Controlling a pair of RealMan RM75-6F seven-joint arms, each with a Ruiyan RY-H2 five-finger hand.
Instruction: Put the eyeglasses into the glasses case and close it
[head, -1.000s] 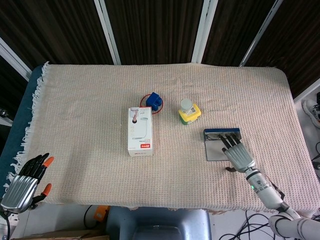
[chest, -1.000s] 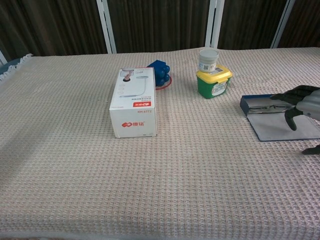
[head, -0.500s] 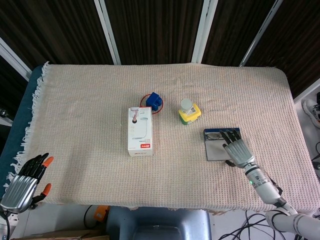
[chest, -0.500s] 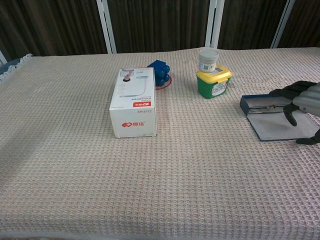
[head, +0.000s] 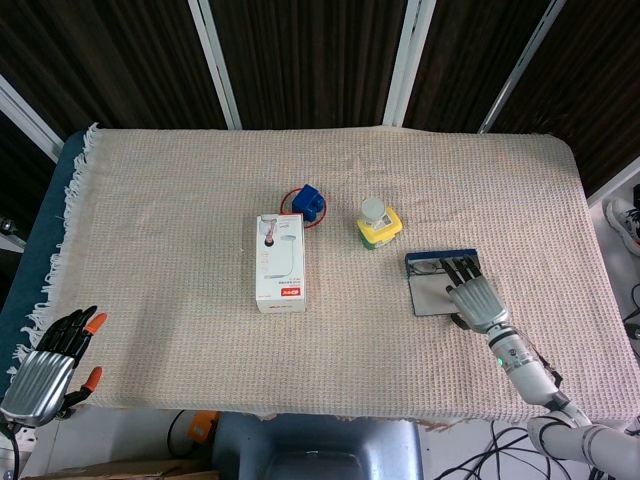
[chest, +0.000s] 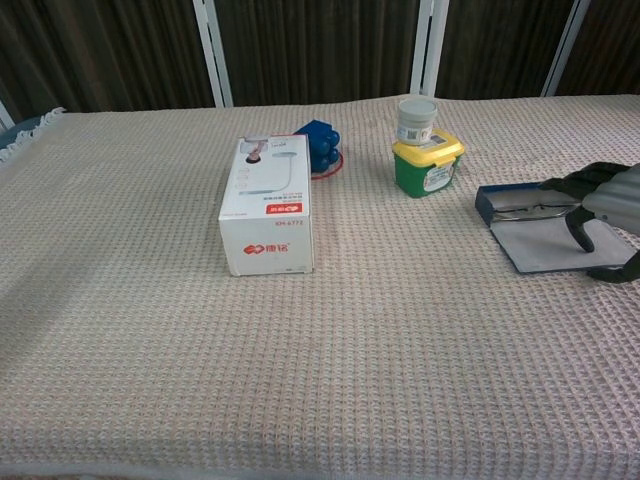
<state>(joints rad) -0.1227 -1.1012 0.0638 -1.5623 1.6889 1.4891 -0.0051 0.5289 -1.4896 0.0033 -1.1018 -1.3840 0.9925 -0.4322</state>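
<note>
- Left hand (head: 45, 368) hangs over the near left corner of the table, reaching in past the fringe of the cloth; its fingers are spread and it holds nothing. It shows only in the head view.
- Over the table lies a beige woven cloth (head: 180, 200), with a fringe along its left edge.
- Near the middle of the cloth a white box (head: 280, 262) lies flat, with a red logo at its near end.
- Just behind the box, a blue toy (head: 309, 202) sits on a small red ring; from the chest view the toy (chest: 320, 145) stands close to the box's far right corner.
- To the right of that stands a green tub with a yellow lid (head: 380, 230), and a small white jar (head: 372, 209) rests on top of it.
- Further right, the glasses case (head: 432, 290) lies open on the cloth: a blue tray at the far side, a grey flap spread flat toward the near edge.
- Inside the blue tray lie the eyeglasses (chest: 520, 209), thin-framed and partly hidden by fingers.
- Right hand (head: 475, 298) reaches over the open case from the near right, palm down, with its dark fingers (chest: 575, 184) stretched onto the tray and over the eyeglasses. Whether it actually grips them I cannot tell.
</note>
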